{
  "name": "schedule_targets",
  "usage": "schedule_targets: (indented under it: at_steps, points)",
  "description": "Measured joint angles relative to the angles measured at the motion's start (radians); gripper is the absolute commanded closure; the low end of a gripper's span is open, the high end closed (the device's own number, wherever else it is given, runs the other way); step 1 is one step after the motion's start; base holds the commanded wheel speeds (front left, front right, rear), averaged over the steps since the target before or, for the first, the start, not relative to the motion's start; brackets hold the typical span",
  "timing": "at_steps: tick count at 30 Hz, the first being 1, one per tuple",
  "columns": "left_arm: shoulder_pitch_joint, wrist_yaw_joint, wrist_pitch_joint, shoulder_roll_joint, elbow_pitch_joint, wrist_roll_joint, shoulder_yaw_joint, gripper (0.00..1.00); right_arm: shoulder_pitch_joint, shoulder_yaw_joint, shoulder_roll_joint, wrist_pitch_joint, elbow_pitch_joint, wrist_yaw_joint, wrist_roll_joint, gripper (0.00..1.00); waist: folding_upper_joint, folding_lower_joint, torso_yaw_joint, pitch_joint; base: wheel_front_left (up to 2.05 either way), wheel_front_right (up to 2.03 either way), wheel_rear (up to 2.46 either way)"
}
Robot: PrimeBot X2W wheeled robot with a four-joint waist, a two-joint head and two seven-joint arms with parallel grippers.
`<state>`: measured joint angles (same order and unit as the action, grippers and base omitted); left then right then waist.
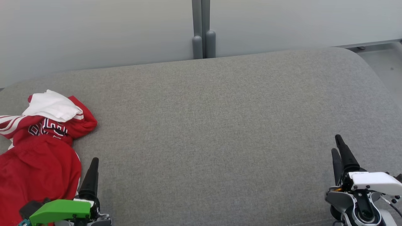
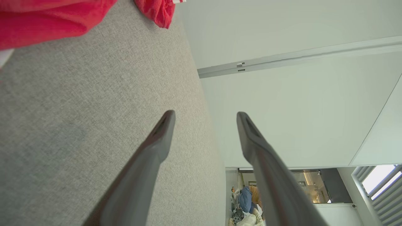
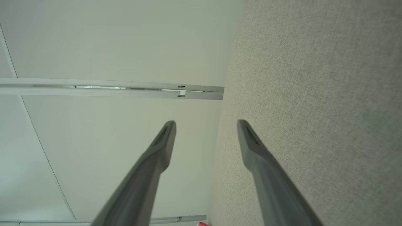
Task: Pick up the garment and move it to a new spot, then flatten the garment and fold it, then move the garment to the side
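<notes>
**Both claws open and empty, garment heaped at the left edge**

The red garment (image 1: 40, 157), with white stripes and a white patch on top, lies crumpled at the left edge of the grey cushion (image 1: 213, 125), toward its front left corner. The left claw (image 2: 205, 114) is spread wide and holds nothing; it sits low over the cushion just beside the garment's right side. The right claw (image 3: 206, 122), also spread wide and empty, is at the front right corner, well apart from the garment.
</notes>
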<state>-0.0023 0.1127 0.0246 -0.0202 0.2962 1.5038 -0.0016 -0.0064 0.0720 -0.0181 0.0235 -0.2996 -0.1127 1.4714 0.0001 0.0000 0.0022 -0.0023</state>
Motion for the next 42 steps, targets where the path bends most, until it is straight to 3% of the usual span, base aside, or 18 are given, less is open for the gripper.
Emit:
schedule_targets:
  at_steps: [17, 42]
  points:
    - [-0.019, -0.048, -0.058, -0.019, -0.096, -0.321, -0.006, 0.0, -0.006, -0.058, -0.016, -0.06, 0.095, 0.035, -0.34, 0.0, 0.0, 0.0001, 0.004, -0.006, 0.0, 0.0, 0.0]
    - [0.002, -0.132, -0.142, -0.052, -0.182, -0.843, -0.093, 0.0, -0.006, -0.192, -0.04, -0.139, 0.17, 0.106, -0.817, 0.0, 0.0, 0.0, 0.007, -0.005, 0.0, 0.0, 0.0]
